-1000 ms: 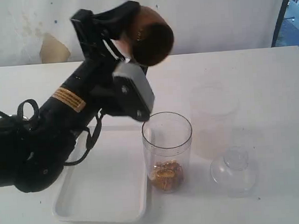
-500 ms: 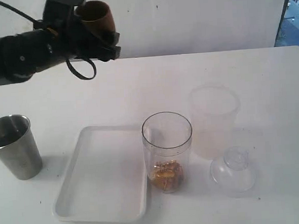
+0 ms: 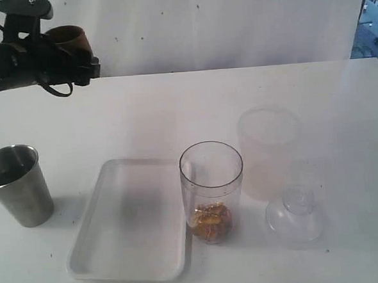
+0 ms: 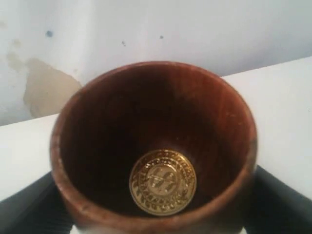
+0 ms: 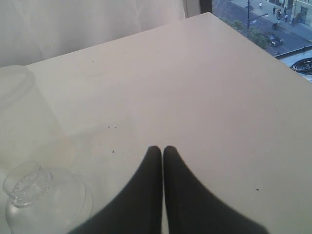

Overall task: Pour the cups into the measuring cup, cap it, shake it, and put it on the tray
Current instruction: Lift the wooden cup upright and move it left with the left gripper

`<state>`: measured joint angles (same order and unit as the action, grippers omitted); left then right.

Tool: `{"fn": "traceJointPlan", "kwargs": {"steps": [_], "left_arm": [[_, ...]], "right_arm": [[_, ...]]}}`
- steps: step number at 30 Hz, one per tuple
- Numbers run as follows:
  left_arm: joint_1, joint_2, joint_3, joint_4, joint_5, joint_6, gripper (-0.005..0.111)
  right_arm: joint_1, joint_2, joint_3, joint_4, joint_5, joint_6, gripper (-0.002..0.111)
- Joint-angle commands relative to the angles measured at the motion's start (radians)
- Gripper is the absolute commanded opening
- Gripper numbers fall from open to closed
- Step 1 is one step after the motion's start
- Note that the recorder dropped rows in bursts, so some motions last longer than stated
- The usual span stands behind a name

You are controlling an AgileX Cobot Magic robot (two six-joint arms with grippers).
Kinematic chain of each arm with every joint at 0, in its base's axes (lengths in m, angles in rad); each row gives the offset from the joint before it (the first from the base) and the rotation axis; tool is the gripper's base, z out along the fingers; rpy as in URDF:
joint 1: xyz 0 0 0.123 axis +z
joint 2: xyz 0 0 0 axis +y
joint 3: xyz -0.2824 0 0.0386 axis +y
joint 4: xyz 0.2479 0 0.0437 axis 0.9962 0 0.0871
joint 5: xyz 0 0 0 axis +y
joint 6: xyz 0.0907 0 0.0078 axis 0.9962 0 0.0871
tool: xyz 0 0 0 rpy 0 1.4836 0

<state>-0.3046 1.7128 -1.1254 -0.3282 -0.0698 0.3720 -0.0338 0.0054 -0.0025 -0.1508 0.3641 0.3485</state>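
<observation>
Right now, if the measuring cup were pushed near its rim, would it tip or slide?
Likely tips: the measuring cup is tall with straight walls and mostly empty. The gold pieces at its bottom probably steady it slightly. Its smooth clear wall looks slippery, so a low push would more likely slide it.

No legible text; emblem on gold coin (image 4: 162,182) in brown cup (image 4: 146,105) unreadable

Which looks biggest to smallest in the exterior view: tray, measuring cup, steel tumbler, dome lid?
Tray, clearly largest.
Measuring cup and steel tumbler: nearly alike, the former slightly taller.
Dome lid, smallest.
</observation>
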Motion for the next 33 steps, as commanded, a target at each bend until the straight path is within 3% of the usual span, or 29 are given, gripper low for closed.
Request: {"fn": "traceJointPlan", "kwargs": {"steps": [1,3,7,8,9,11,12,15,17,22,29,31,33], "left_arm": [[0.000,-0.006,0.006,0.007,-0.093,-0.040,0.000],[-0.024,-0.015,0.062,0.038,-0.293,-0.120,0.000],[-0.018,-0.013,0.212,0.412,-0.769,-0.563,0.000],[-0.016,-0.009,0.221,0.467,-0.798,-0.585,0.000],[-0.016,-0.009,0.212,0.513,-0.758,-0.581,0.000],[-0.016,-0.007,0.154,0.523,-0.522,-0.568,0.000],[-0.016,0.003,0.141,0.548,-0.474,-0.553,0.000],[-0.028,0.067,0.141,0.738,-0.523,-0.726,0.000],[-0.038,0.109,0.139,0.772,-0.559,-0.769,0.000],[-0.067,0.232,0.112,0.775,-0.566,-0.778,0.000],[-0.123,0.248,0.112,0.773,-0.516,-0.749,0.000],[-0.143,0.249,0.119,0.722,-0.518,-0.708,0.000],[-0.157,0.249,0.142,0.578,-0.579,-0.642,0.000]], "right_arm": [[0.003,-0.005,0.003,0.000,-0.010,0.004,0.000],[0.003,-0.005,0.003,0.000,-0.010,0.004,0.000],[0.003,-0.005,0.003,0.000,-0.010,0.004,0.000],[0.003,-0.005,0.003,0.000,-0.010,0.004,0.000],[0.003,-0.005,0.003,0.000,-0.010,0.004,0.000],[0.003,-0.005,0.003,0.000,-0.010,0.004,0.000],[0.003,-0.005,0.003,0.000,-0.010,0.004,0.000],[0.003,-0.005,0.003,0.000,-0.010,0.004,0.000],[0.003,-0.005,0.003,0.000,-0.010,0.004,0.000],[0.003,-0.005,0.003,0.000,-0.010,0.004,0.000],[0.003,-0.005,0.003,0.000,-0.010,0.004,0.000],[0.003,-0.005,0.003,0.000,-0.010,0.004,0.000],[0.003,-0.005,0.003,0.000,-0.010,0.004,0.000]]}}
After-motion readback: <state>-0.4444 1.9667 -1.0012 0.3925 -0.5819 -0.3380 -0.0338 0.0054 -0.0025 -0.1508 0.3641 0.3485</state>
